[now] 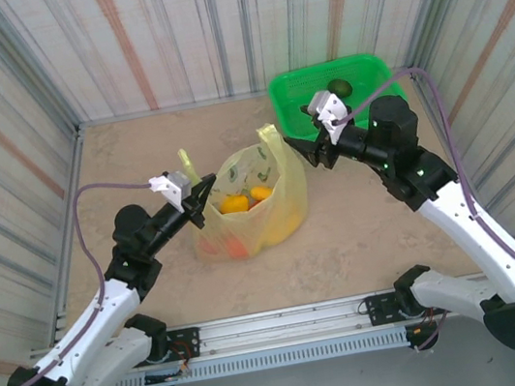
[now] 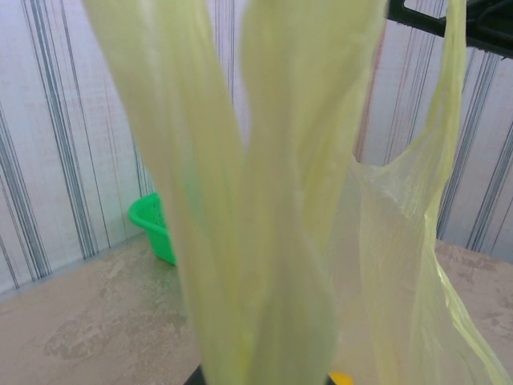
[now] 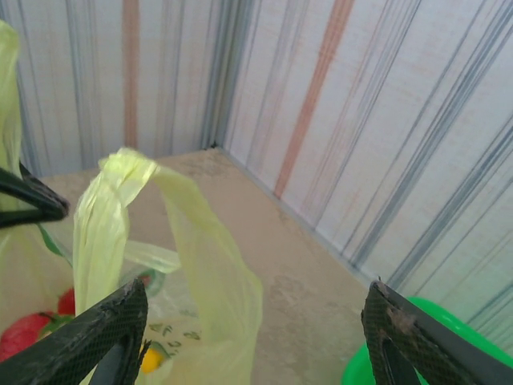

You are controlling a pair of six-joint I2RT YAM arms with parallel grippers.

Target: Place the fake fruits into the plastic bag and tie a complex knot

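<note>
The plastic bag (image 1: pixel 274 205) stands mid-table, pale yellow-green, mouth up. Inside lie fake fruits: a yellow one (image 1: pixel 233 203), an orange one (image 1: pixel 260 192) and a red one (image 1: pixel 237 247). My left gripper (image 1: pixel 201 194) is shut on the bag's left handle (image 1: pixel 186 165); that film (image 2: pixel 256 241) rises straight out of its jaws. My right gripper (image 1: pixel 302 150) is open beside the right handle (image 1: pixel 270 136), which stands free (image 3: pixel 120 172). Its fingers (image 3: pixel 88 345) are far apart with nothing between them. A red fruit (image 3: pixel 24 333) and a yellow one (image 3: pixel 148 359) show through the film.
A green mesh basket (image 1: pixel 371 72) sits at the back right just behind my right gripper, with a dark green fruit (image 1: pixel 341 89) in it. The basket's rim (image 2: pixel 152 224) also shows past the film. Striped walls close in the table on three sides.
</note>
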